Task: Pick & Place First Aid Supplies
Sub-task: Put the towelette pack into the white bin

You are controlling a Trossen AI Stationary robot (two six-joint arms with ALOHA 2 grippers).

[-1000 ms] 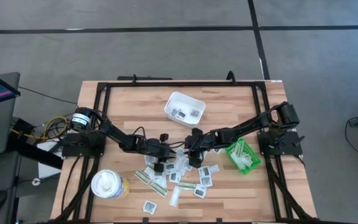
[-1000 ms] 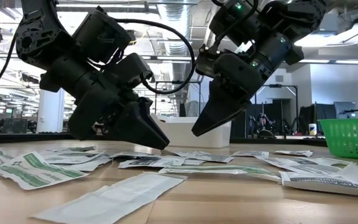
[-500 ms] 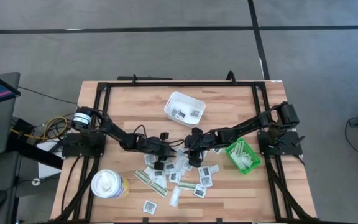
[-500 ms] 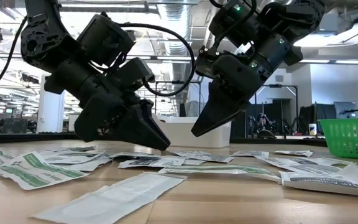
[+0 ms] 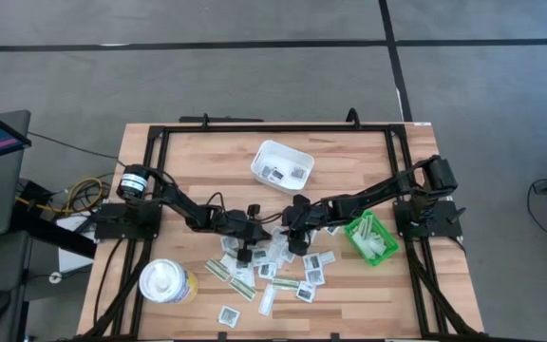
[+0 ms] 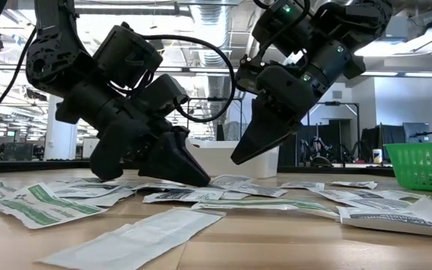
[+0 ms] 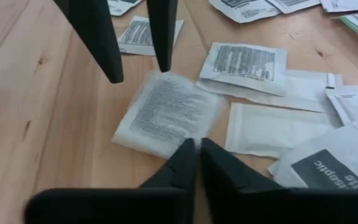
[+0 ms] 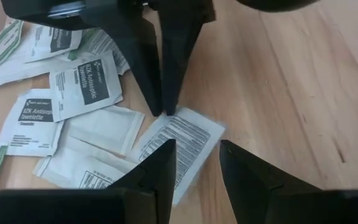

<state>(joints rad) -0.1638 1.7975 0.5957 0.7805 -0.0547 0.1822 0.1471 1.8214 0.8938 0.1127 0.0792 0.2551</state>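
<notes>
While the right gripper [image 8: 192, 163] hangs open above it, the left gripper [image 7: 196, 155] has its fingers pinched on the edge of a square white packet [image 7: 166, 112] lying on the table [image 5: 198, 152] near its middle, the other packets [image 5: 283, 275] scattered toward the front edge.

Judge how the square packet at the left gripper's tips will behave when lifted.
Likely light and floppy: the square packet looks thin and crinkled, so it may droop from the left gripper, shut on one edge. Its flat wrapper could slide on the smooth wooden table. Rolling seems unlikely. The right gripper hovers open above.
</notes>
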